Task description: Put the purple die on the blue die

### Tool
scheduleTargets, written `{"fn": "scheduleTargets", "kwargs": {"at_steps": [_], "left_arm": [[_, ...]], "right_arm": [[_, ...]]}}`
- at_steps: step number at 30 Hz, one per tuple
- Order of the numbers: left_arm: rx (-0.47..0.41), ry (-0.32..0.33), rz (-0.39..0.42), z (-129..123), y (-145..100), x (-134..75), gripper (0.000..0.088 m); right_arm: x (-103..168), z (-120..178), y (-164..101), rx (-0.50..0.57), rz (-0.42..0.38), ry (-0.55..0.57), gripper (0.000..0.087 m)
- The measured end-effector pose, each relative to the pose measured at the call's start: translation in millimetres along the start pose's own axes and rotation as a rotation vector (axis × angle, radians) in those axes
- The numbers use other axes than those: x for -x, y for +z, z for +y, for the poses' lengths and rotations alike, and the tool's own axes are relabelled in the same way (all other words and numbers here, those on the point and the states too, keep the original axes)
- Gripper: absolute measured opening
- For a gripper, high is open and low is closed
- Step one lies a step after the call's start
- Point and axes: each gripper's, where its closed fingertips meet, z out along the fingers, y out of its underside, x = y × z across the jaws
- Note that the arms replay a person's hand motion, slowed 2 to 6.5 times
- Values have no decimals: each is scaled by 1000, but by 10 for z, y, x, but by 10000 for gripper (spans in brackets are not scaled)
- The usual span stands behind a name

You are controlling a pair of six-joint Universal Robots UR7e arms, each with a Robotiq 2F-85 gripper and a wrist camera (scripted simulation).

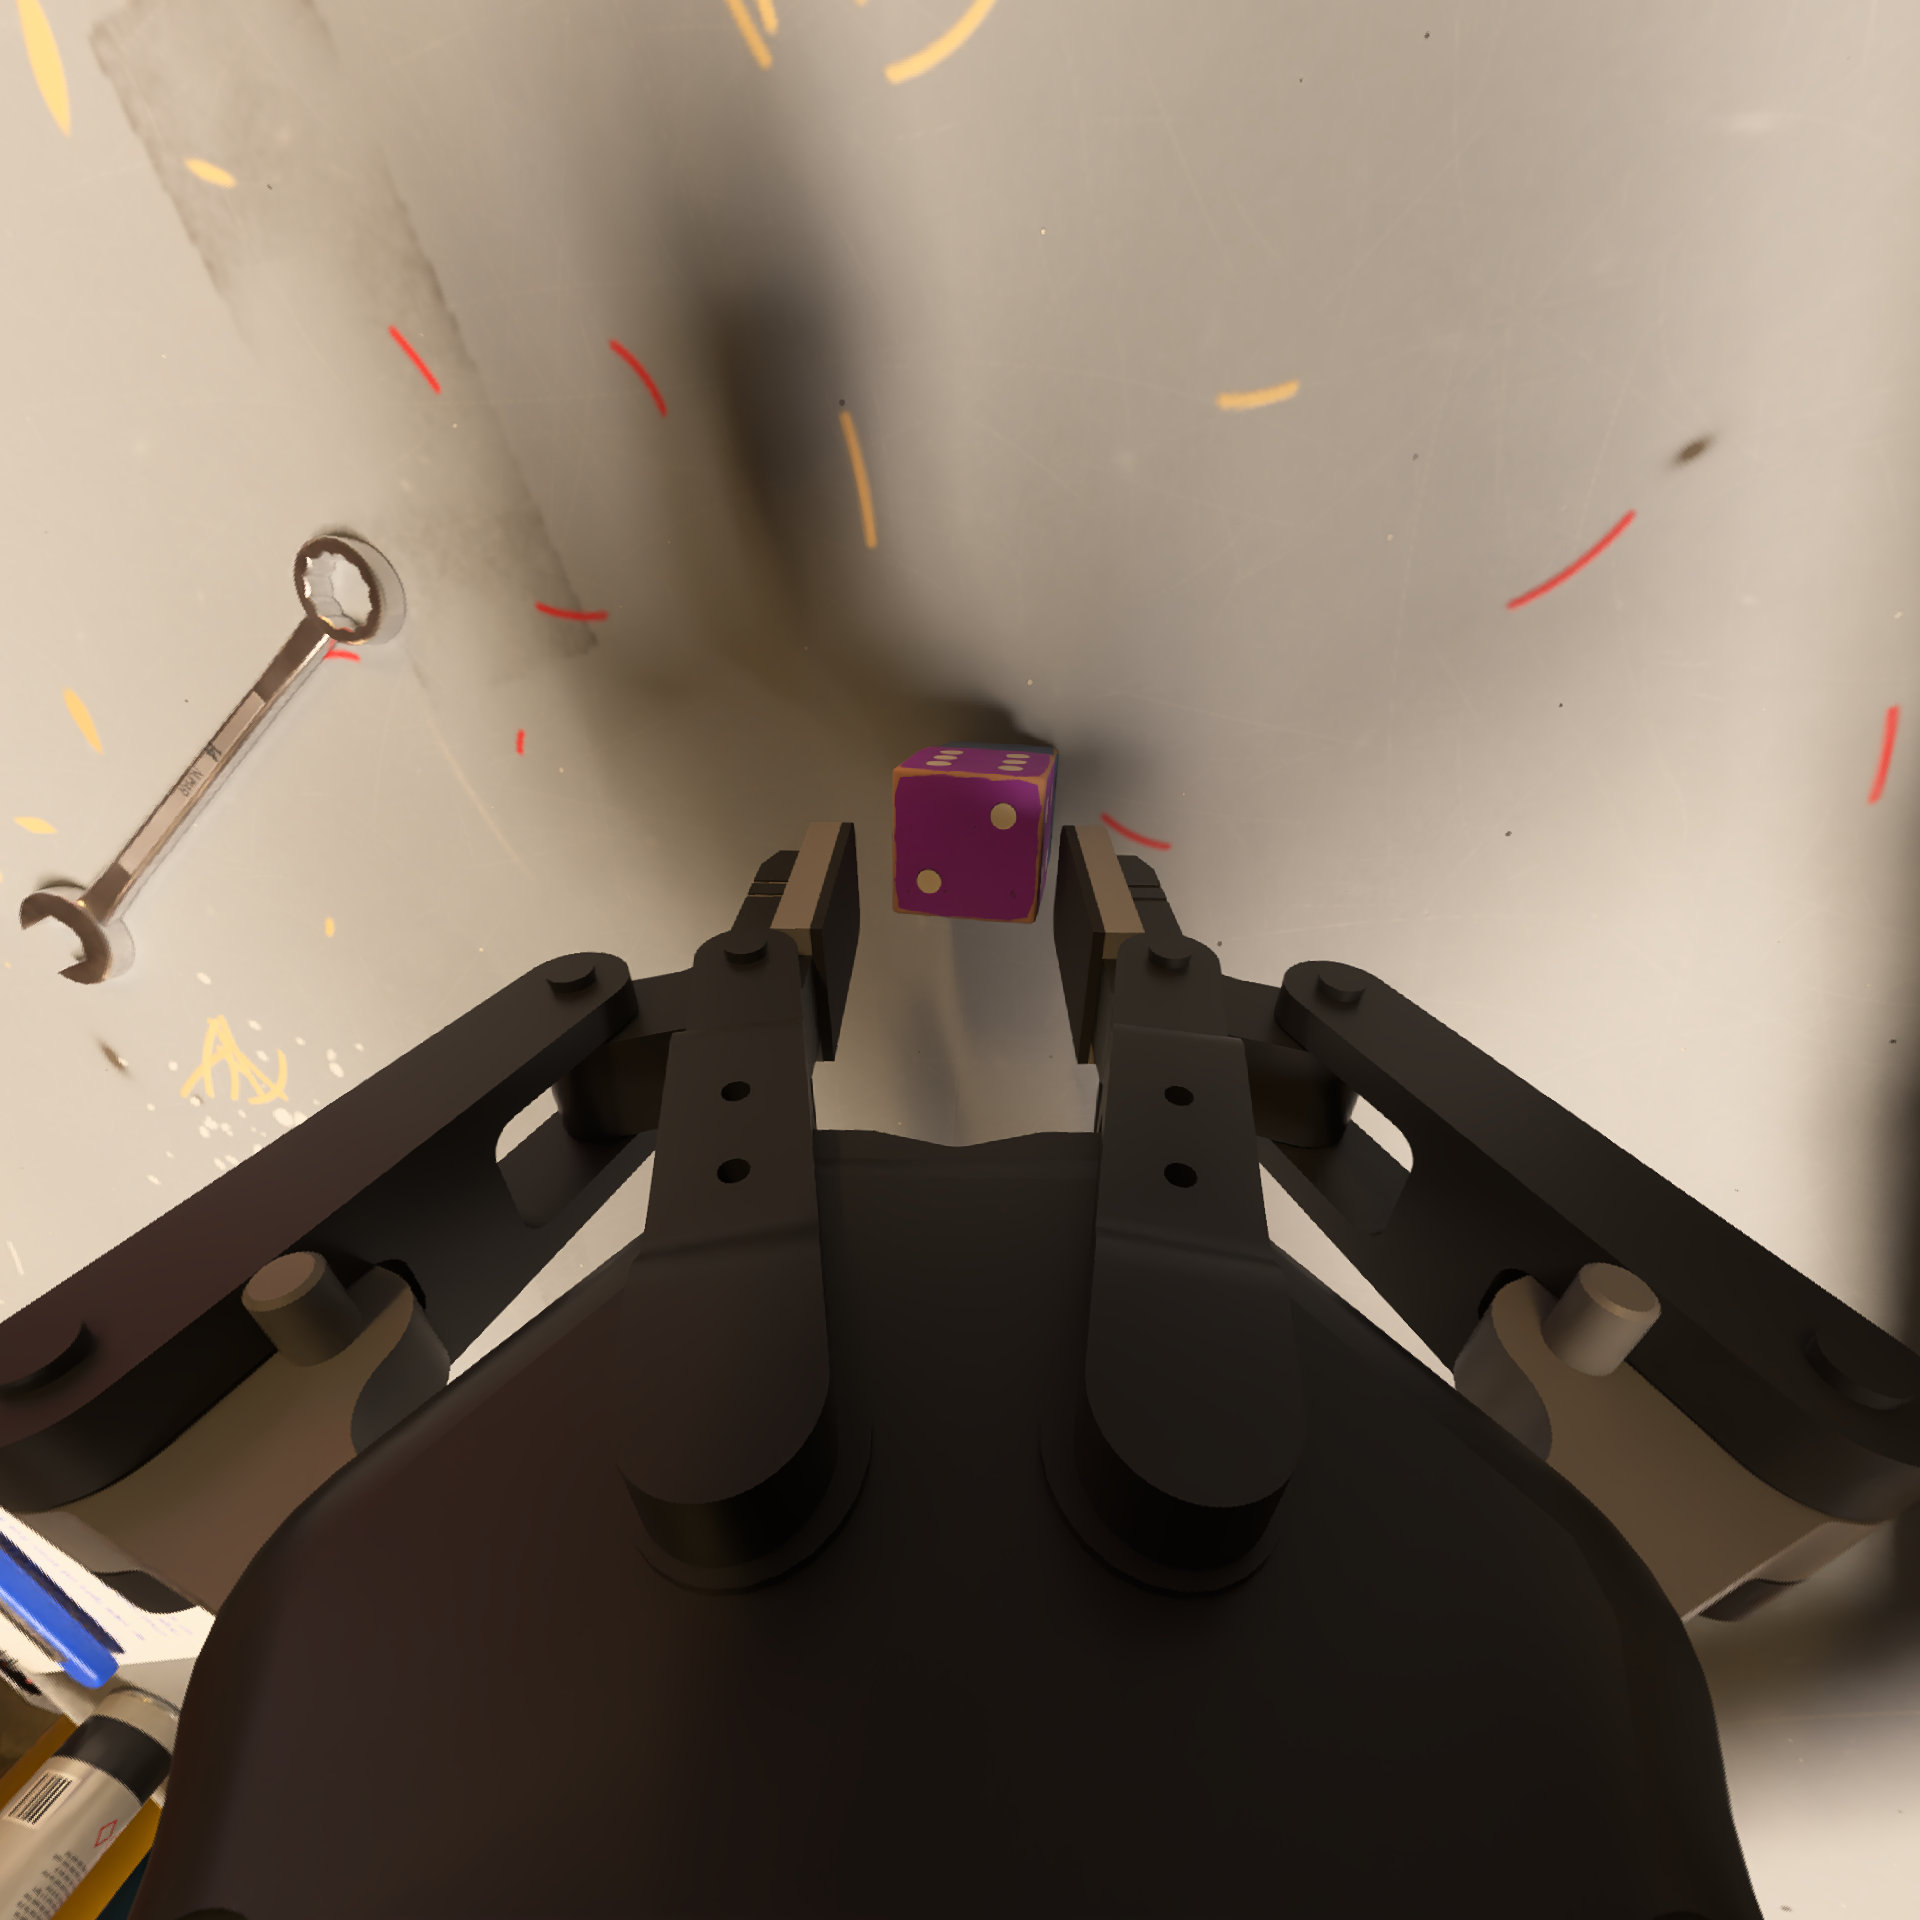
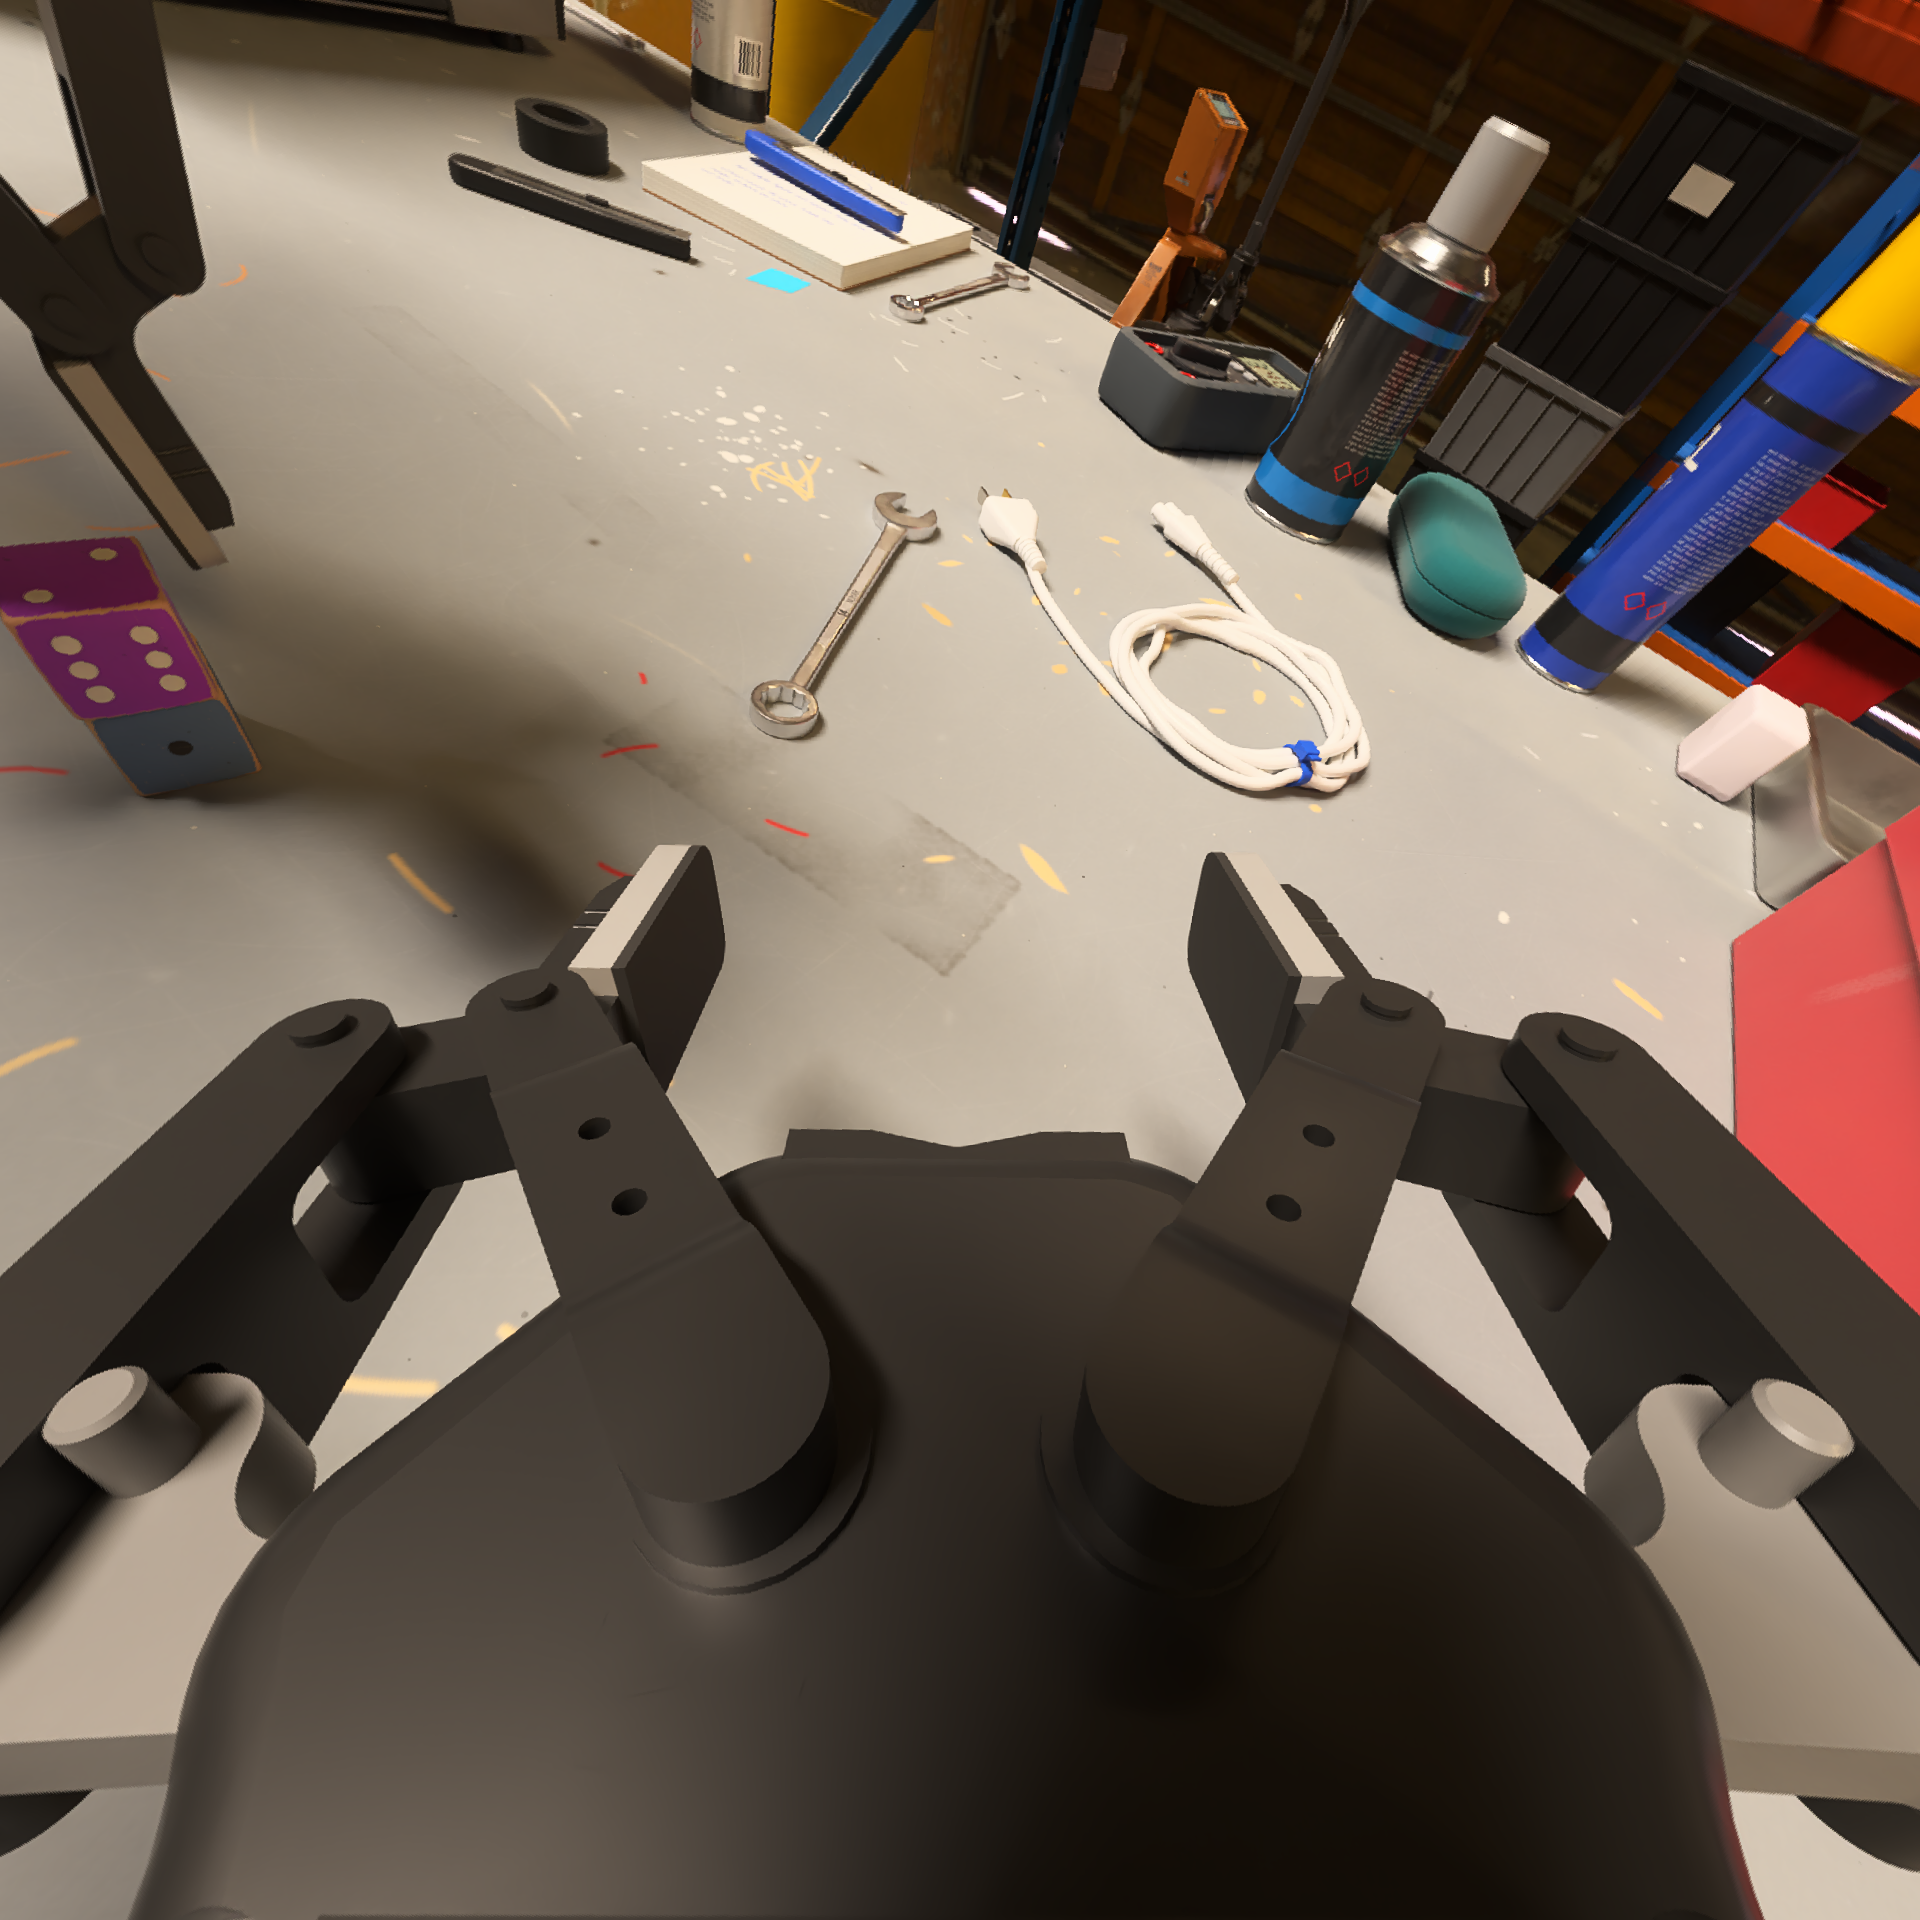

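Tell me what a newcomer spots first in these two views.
The purple die stacked on the blue die at the far left of the right wrist view. The left pincer sits open just above it, fingers either side without touching. Next comes the coiled white cable mid-table, beside a wrench; the right pincer hangs open and empty.

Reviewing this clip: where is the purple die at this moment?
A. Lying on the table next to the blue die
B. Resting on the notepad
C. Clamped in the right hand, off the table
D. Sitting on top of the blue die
D: in the right wrist view the purple die sits on the blue die, while the left hand is open around it, fingers clear of its sides.
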Motion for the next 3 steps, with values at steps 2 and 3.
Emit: {"fn": "scheduleTargets", "kwargs": {"at_steps": [2, 3], "left_arm": [[-4, -2, -2, 1, -18, 3, 369], [-6, -1, -1, 2, -23, 1, 377]], "right_arm": [[-1, 0, -1, 0, 0, 1, 782], [-1, -1, -1, -1, 0, 1, 782]]}}
